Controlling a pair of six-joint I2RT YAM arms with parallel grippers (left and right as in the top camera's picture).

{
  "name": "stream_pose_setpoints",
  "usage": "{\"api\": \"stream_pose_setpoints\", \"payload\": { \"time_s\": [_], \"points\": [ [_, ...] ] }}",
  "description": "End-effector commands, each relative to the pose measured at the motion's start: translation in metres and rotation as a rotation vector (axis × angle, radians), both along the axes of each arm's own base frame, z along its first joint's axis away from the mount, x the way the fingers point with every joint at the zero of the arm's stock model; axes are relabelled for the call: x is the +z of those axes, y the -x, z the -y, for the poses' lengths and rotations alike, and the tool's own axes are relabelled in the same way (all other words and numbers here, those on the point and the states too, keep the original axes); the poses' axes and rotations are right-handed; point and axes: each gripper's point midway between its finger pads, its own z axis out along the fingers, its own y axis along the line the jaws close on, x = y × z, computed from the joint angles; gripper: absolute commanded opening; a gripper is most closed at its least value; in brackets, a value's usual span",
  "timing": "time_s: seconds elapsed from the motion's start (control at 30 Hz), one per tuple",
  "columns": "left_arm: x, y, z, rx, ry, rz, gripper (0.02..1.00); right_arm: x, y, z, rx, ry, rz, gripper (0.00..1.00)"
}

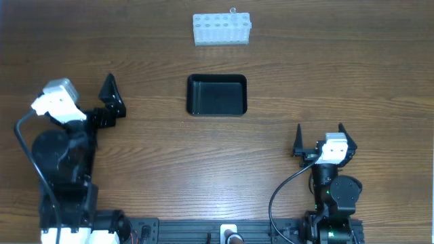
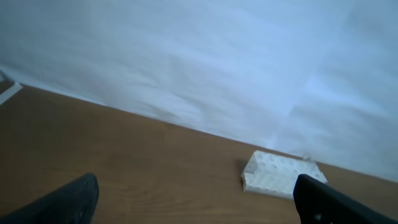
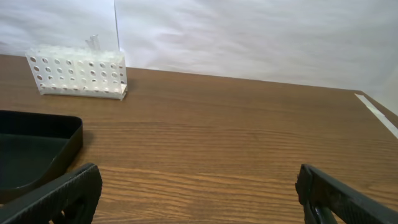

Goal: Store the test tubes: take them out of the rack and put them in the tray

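Observation:
The white test tube rack (image 1: 222, 30) stands at the far middle of the table, with one clear tube (image 1: 233, 11) sticking up at its far right end. The black tray (image 1: 190, 95) lies just in front of it and looks empty. My left gripper (image 1: 110, 100) is raised at the left, open and holding nothing, well clear of the tray. The left wrist view has the rack (image 2: 280, 175) far off at the lower right, by the right finger. My right gripper (image 1: 320, 139) is open near the right front. Its wrist view takes in the rack (image 3: 78, 73), the tube (image 3: 93, 42) and the tray's corner (image 3: 37, 118).
The bare wooden table (image 1: 339, 74) spreads around the rack and tray. A white wall or sheet (image 3: 249, 37) rises behind the table's far edge. Both arm bases and cables sit along the near edge.

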Motion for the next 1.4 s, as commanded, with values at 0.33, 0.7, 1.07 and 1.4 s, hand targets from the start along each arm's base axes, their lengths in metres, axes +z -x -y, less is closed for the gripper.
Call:
{"api": "stream_pose_setpoints", "payload": {
  "time_s": [0.33,0.7,1.07,1.4],
  "points": [
    [-0.030,0.025,0.009,-0.057,0.003,0.229,0.998,-0.002,0.000,-0.003,0.015,-0.002,0.003,0.991],
    [-0.054,0.041,0.005,-0.043,0.018,0.333,0.998,-0.002,0.000,-0.003,0.015,-0.002,0.003,0.993],
    [-0.084,0.044,-0.002,-0.016,0.019,0.236,0.998,-0.002,0.000,-0.003,0.015,-0.002,0.003,0.991],
    [-0.128,0.047,-0.001,-0.014,0.024,0.062,0.998,-0.002,0.000,-0.003,0.015,-0.002,0.003,0.991]
  ]
}}
